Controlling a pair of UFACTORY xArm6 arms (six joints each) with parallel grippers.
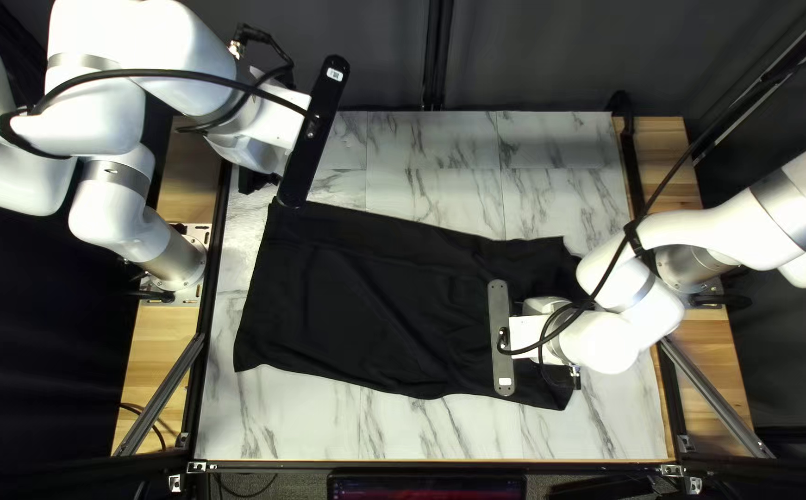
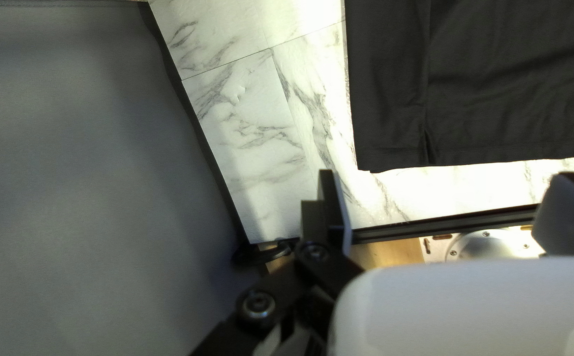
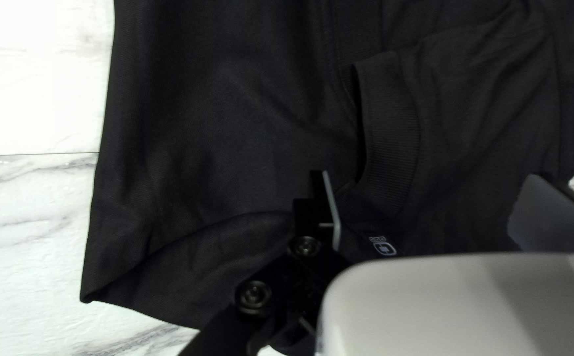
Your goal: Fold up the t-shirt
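Black and two-fingered, the right gripper [image 3: 430, 177] is released, its fingers well apart above the T-shirt [image 1: 375, 296]; whether either tip touches the cloth cannot be told. A ribbed band [image 3: 391, 132] lies just ahead and partly between the fingers, with loose fabric on both sides. Closing at this point may gather several layers at once, since the band overlaps the cloth beneath, or may catch the band alone and drag it out of line. Farther out, the garment lies askew across the middle of the marble-patterned surface [image 1: 421, 431], one end toward the left edge, the other toward the right. A pull from one end alone is likely to swivel it, the surface appearing smooth. Over the surface's far left corner, the left gripper [image 2: 446, 175] is likewise released and holds nothing; the garment's nearest corner [image 2: 374, 161] lies ahead of it. If lowered without first being aligned, it may miss the hem or press on the bare surface. An unequal lift by the two arms would probably skew the fold and deepen the wrinkles.
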